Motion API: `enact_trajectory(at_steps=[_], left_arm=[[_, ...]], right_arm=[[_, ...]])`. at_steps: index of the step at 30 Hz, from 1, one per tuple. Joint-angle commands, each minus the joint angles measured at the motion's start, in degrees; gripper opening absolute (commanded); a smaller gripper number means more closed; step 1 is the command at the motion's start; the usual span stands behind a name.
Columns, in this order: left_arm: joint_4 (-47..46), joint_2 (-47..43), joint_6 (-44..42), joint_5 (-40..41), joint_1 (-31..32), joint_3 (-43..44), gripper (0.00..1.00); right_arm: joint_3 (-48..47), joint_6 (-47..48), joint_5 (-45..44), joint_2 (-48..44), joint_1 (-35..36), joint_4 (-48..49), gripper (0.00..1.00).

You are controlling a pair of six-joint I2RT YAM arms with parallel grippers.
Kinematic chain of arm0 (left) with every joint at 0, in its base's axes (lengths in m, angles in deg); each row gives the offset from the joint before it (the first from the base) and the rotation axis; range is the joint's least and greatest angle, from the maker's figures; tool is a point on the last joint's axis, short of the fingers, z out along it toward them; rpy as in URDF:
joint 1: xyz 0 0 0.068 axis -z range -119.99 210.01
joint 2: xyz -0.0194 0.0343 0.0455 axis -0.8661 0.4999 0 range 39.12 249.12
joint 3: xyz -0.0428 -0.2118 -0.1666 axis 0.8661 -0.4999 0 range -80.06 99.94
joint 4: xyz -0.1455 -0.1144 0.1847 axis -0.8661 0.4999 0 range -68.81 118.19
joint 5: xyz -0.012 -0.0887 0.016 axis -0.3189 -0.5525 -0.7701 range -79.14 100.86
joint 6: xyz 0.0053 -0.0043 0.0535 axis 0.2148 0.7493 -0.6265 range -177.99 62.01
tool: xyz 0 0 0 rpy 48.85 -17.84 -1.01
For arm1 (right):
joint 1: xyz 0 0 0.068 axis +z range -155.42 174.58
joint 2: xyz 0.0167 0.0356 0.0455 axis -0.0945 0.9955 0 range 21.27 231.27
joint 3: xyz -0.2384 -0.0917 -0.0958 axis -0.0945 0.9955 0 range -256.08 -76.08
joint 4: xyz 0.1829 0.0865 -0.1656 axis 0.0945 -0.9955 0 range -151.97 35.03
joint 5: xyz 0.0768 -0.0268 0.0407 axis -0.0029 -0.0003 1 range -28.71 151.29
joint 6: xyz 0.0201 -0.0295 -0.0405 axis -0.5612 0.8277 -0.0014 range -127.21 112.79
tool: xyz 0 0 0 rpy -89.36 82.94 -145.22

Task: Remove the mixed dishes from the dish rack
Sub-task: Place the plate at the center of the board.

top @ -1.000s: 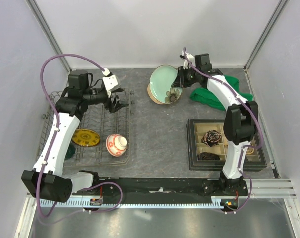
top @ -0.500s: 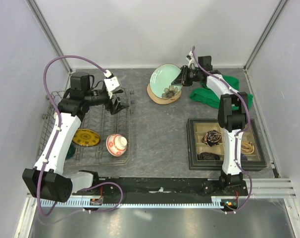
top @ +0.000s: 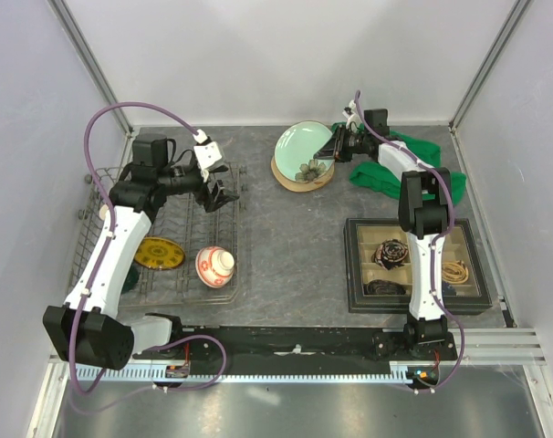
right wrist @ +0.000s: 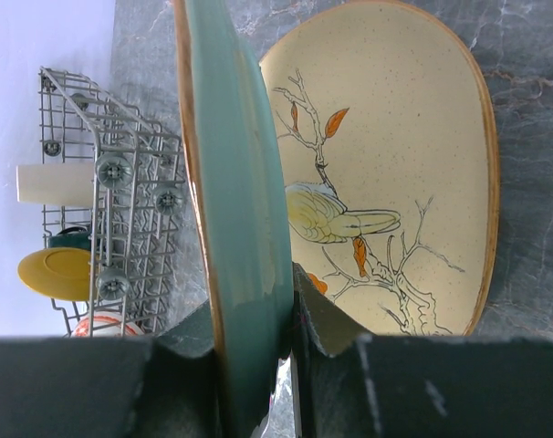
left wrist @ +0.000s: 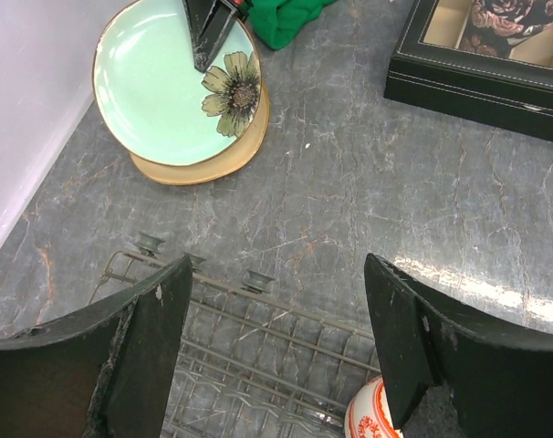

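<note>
My right gripper (top: pixel 334 151) is shut on the rim of the pale green flower plate (top: pixel 301 151), which tilts over a beige bird-patterned plate (top: pixel 304 181) lying on the table. Seen edge-on, the green plate (right wrist: pixel 235 182) sits clamped between the jaws of the right gripper (right wrist: pixel 290 301). My left gripper (top: pixel 217 193) hangs open and empty above the dish rack (top: pixel 181 233). In the rack lie the red-and-white bowl (top: pixel 214 265) and the yellow patterned plate (top: pixel 158 253). A beige cup (right wrist: pixel 53 182) and a dark green mug (right wrist: pixel 71 240) show at the rack's far side.
A black compartmented tray (top: pixel 354 265) lies at the right, in front of the right arm. A green cloth (top: pixel 395 173) is bunched behind it, beside the plates. Grey walls close in the table on the left, back and right.
My right gripper has lowered the green plate leftward toward the beige plate, its arm stretching out. The left gripper has opened wider above the rack.
</note>
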Motion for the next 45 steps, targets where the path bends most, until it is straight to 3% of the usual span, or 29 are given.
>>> enact_trajectory(at_steps=[1,26,29,39,45], left_arm=[[-1.55,-0.54,-1.38,0.38,-0.32,-0.45,0.83],[-2.25,-0.63,-2.43,0.3,-0.32,-3.44,0.84],[-2.25,-0.71,-2.26,0.47,-0.32,-3.44,0.84],[-2.34,-1.06,-2.7,0.56,-0.32,-3.79,0.84],[-2.34,-1.5,-2.78,0.74,-0.32,-4.14,0.84]], right_arm=[[-3.5,-1.25,4.44,-0.74,-0.54,6.42,0.04],[-3.58,-0.99,5.58,3.31,-0.63,6.95,0.1],[-3.58,-0.81,5.58,3.48,-0.63,7.04,0.15],[-3.06,0.5,4.97,3.04,-0.72,6.69,0.47],[-2.36,1.91,3.83,2.25,-0.72,5.64,0.57]])
